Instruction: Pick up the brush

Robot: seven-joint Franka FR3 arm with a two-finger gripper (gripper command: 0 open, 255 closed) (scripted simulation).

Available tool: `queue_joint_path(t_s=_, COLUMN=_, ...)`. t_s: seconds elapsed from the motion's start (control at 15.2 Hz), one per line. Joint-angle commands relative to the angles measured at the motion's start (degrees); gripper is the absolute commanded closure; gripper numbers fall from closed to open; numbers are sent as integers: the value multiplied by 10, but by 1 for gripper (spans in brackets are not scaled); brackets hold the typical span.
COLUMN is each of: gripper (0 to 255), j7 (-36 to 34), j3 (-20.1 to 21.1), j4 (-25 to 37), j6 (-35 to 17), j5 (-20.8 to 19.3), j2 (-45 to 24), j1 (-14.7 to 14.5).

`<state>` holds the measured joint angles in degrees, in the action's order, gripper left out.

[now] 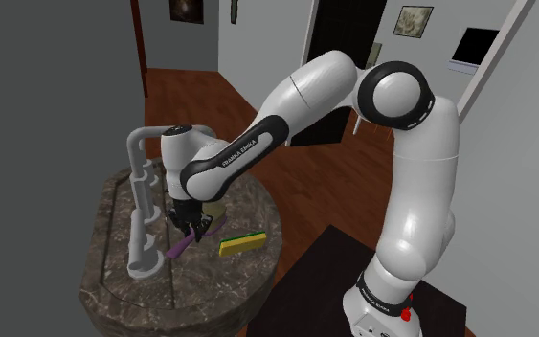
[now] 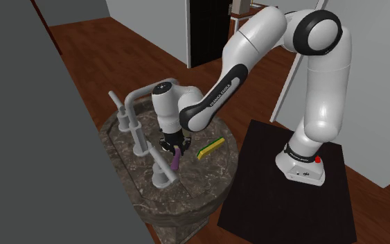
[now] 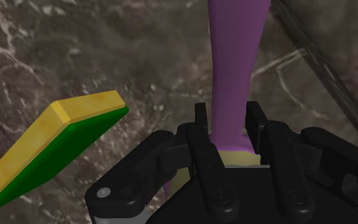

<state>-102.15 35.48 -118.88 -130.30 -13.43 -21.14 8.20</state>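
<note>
The brush has a purple handle with a pale yellow end close to my palm. My black gripper is shut on it, one finger pressed against each side of the handle. In the shoulder view the gripper points down over the round dark marble basin, and the purple brush slants down out of it towards the stone. The second exterior view shows the gripper with the brush hanging under it. I cannot tell whether the brush tip touches the stone.
A yellow and green sponge lies on the marble beside the gripper. A grey faucet stands close on the other side. The basin rim rings the area; a black mat lies under the stand.
</note>
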Motion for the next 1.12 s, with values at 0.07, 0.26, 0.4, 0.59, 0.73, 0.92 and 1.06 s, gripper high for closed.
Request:
queue_joint_path(t_s=0.07, gripper=255, j7=5, j3=5, j4=3, j6=11, j5=8, j2=10, j1=4)
queue_joint_path(t_s=0.26, gripper=255, j7=13, j3=12, j4=8, j6=29, j5=22, j2=27, j1=9)
queue_joint_path(t_s=0.4, gripper=255, j7=19, j3=16, j4=12, j6=42, j5=30, j2=38, j1=13)
queue_joint_path(t_s=0.59, gripper=255, j7=26, j3=21, j4=18, j6=61, j5=43, j2=53, j1=17)
queue_joint_path(t_s=0.73, gripper=255, j7=31, j3=24, j4=23, j6=74, j5=50, j2=63, j1=20)
queue_joint_path(t_s=0.92, gripper=255, j7=38, j3=28, j4=32, j6=93, j5=62, j2=77, j1=24)
queue_joint_path(t_s=1.06, gripper=255, j7=39, j3=29, j4=32, j6=94, j5=62, j2=78, j1=24)
